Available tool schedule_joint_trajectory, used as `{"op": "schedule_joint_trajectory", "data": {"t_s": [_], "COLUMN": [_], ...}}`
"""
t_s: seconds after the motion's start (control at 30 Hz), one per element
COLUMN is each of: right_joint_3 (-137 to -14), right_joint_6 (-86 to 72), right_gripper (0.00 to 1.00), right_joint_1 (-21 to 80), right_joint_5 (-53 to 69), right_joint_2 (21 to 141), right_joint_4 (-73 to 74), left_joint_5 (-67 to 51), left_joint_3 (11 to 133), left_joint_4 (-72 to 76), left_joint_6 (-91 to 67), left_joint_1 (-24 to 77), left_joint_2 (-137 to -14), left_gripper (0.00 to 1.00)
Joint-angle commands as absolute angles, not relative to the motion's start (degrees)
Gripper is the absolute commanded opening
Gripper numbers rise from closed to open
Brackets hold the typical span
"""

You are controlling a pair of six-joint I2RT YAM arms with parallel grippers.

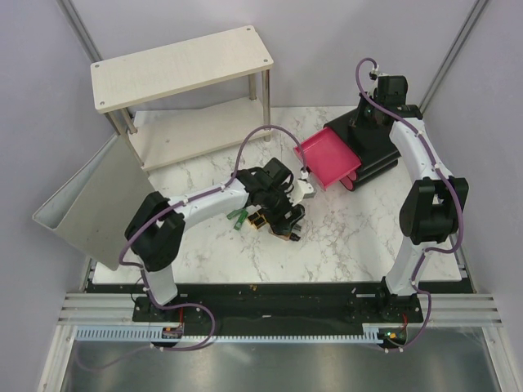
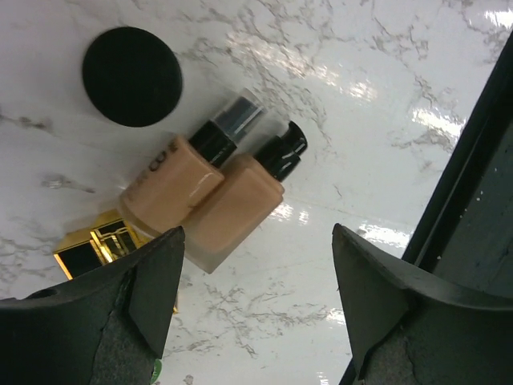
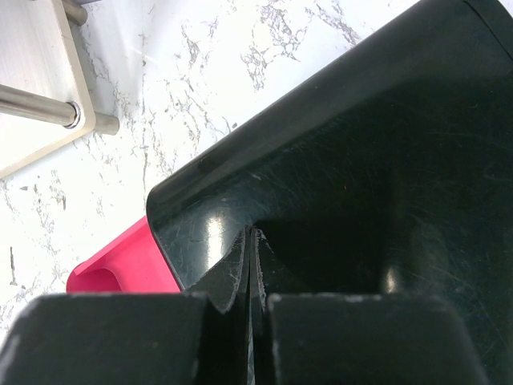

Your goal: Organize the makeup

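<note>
Centre left claw point(image 2: 256, 241), spread wide, over two beige bottles point(image 2: 232, 200) lying touching on the worktop point(image 2: 361, 120), near round black jar point(image 2: 132, 76) and black-and-gold case point(image 2: 96, 245); lower straight, pinch one bottle alone. Rest right claw point(image 3: 250, 257), clenched empty, on black box point(image 3: 385, 160) by open pink drawer point(image 1: 327, 157).

We saw a white marble-look tabletop point(image 2: 385, 96), glossy with bright glare. The two beige bottles point(image 2: 164, 188) looked smooth, their black caps point(image 2: 282, 152) shiny; the round jar point(image 2: 131, 76) at upper left was matt black. The case point(image 2: 88, 249) gleamed like gold metal. The black box point(image 3: 361, 160) was glossy, finely scratched plastic; the shelf point(image 1: 180, 65) was pale wood grain on brushed metal legs point(image 3: 36, 104).
</note>
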State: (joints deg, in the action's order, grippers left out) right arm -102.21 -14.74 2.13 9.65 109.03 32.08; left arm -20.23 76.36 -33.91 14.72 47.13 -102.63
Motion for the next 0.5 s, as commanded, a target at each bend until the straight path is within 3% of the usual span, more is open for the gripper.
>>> {"op": "schedule_joint_trajectory", "data": {"t_s": [0.0,0.47], "right_joint_3": [-99.67,-99.32], "right_joint_6": [-13.27,-13.27], "right_gripper": [0.00,0.00], "right_joint_1": [2.20,2.20], "right_joint_5": [9.58,9.76], "right_joint_2": [110.83,110.48], "right_joint_4": [38.94,38.85], "left_joint_5": [-23.47,-20.48], "left_joint_3": [79.19,77.34], "left_joint_4": [-40.24,-39.56], "left_joint_6": [18.28,17.75], "left_joint_1": [48.51,49.31], "left_joint_2": [-104.68,-105.64], "left_gripper": [0.80,0.77]}}
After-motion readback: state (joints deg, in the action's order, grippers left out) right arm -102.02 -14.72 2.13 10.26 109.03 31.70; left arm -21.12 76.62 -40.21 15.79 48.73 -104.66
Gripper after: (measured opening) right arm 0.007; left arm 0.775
